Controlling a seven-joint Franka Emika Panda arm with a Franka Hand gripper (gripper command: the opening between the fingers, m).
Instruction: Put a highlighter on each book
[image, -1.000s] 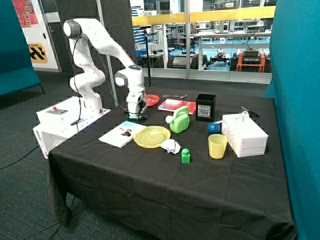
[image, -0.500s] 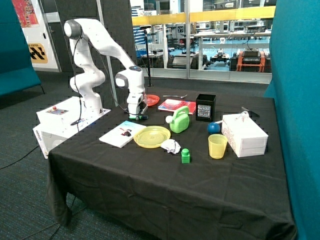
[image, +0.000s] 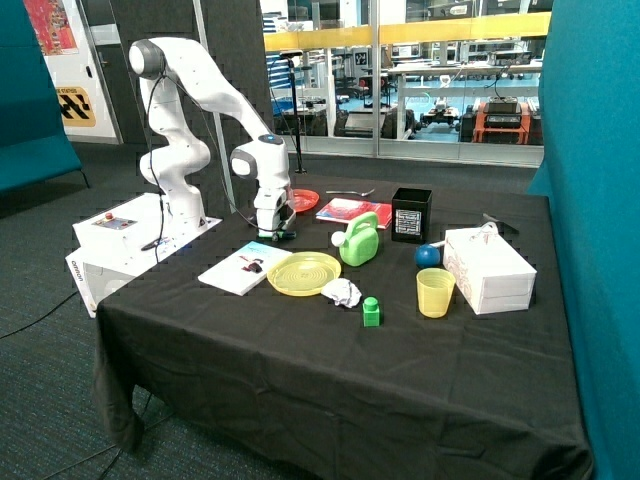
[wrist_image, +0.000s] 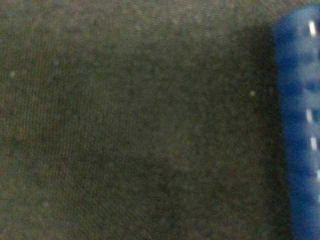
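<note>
The white book (image: 245, 268) with a light-blue patch lies near the table's front left corner, next to the yellow plate. The red book (image: 352, 212) lies further back, behind the green watering can. My gripper (image: 272, 230) is down at the black cloth between the two books, just in front of the red plate. A small dark highlighter with a green end (image: 283, 236) lies on the cloth right at the gripper. No highlighter shows on either book. The wrist view shows black cloth very close and a blue ribbed thing (wrist_image: 299, 125) at one edge.
A red plate (image: 303, 200) lies behind the gripper. A yellow plate (image: 303, 272), green watering can (image: 360, 240), black box (image: 411, 214), blue ball (image: 428, 255), yellow cup (image: 435, 292), white box (image: 488, 268), green block (image: 371, 312) and crumpled paper (image: 342, 292) stand around the table's middle.
My gripper has sunk a little lower towards the cloth at the highlighter. The things on the table have not moved.
</note>
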